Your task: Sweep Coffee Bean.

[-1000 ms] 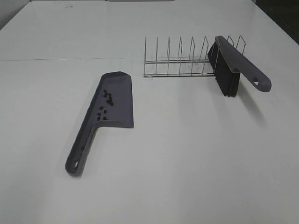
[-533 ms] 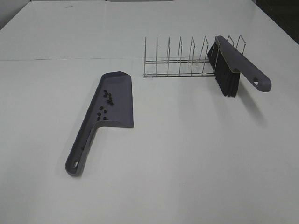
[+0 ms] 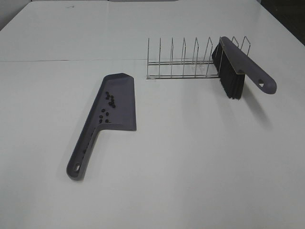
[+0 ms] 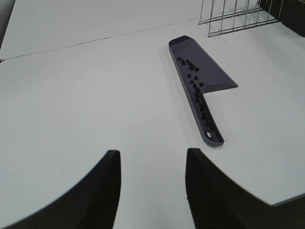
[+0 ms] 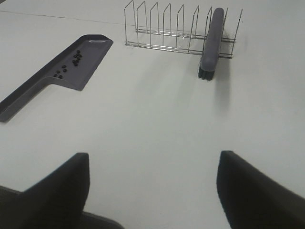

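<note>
A grey-purple dustpan [image 3: 125,107] lies flat on the white table, left of centre, handle toward the front. Several coffee beans [image 3: 110,100] lie in its pan and along its handle channel. The brush [image 3: 248,67], with a grey handle and black bristles, leans in the wire rack [image 3: 181,64]. Neither gripper shows in the exterior high view. In the left wrist view my left gripper [image 4: 152,162] is open and empty, well short of the dustpan [image 4: 214,76] and beans [image 4: 193,78]. In the right wrist view my right gripper [image 5: 155,164] is wide open and empty, far from the brush [image 5: 212,38] and dustpan [image 5: 88,67].
The wire rack [image 5: 162,28] with several upright dividers stands at the back right of centre. A seam line [image 3: 71,60] crosses the white tabletop at the back. A dark area lies beyond the table's far right corner [image 3: 286,14].
</note>
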Robot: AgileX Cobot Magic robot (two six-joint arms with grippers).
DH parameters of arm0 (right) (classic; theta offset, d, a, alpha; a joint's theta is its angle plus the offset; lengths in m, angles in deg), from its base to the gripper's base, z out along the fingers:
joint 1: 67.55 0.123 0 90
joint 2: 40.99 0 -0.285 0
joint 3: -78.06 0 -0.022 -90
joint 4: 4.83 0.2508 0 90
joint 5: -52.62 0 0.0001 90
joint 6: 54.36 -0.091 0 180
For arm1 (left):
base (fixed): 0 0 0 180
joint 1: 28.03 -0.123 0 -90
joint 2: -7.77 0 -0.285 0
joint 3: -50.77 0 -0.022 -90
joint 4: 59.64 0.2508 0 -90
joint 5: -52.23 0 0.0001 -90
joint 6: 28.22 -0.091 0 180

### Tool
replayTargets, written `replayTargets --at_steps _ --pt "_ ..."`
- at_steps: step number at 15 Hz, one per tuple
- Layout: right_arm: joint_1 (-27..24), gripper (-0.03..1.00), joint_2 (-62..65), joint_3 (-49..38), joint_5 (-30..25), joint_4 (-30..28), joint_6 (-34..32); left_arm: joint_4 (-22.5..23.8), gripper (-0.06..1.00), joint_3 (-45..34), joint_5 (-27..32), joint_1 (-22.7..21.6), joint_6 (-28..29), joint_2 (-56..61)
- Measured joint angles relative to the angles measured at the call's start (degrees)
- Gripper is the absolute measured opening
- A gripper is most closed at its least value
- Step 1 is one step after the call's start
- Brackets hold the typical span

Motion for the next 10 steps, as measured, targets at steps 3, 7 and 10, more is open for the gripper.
replayTargets --at_steps 3,7,10 --pt "0.00 0.63 0.00 0.00 0.00 0.00 0.00 0.00 0.40 0.00 0.00 0.00 0.00 0.00" --pt "-0.57 0.63 0.00 0.00 0.00 0.06 0.00 0.00 0.40 0.00 0.00 0.00 0.00 0.00" --pt "-3.27 0.63 0.00 0.00 0.06 0.92 0.00 0.00 0.40 0.00 0.00 0.00 0.00 0.00"
